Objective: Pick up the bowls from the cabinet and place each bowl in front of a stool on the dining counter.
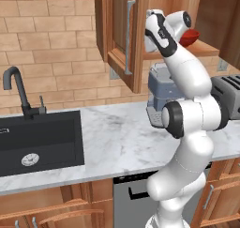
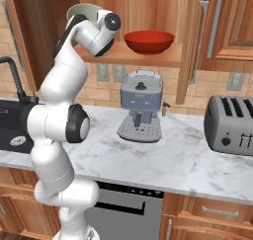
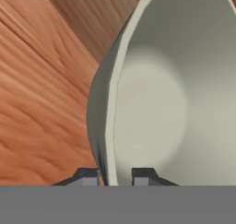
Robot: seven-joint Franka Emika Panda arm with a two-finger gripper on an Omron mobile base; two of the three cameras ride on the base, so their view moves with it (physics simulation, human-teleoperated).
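Your gripper (image 3: pixel 115 174) pinches the pale bowl's (image 3: pixel 152 108) rim, bottom centre; first pickup under way, so next lift clear of the cabinet shelf (image 2: pixel 148 58).

Matt, smooth, ceramic-looking pale grey-green bowl (image 3: pixel 152 103) astride the dark finger tips (image 3: pixel 88 176) — its wall between them. Behind it, satin reddish-brown wood, streaky grain: the cabinet (image 3: pixel 41 94). To one side on the shelf, glossy red bowl (image 2: pixel 148 41). Below — polished white marble worktop (image 2: pixel 178 160), brushed-metal toaster (image 2: pixel 231 125).
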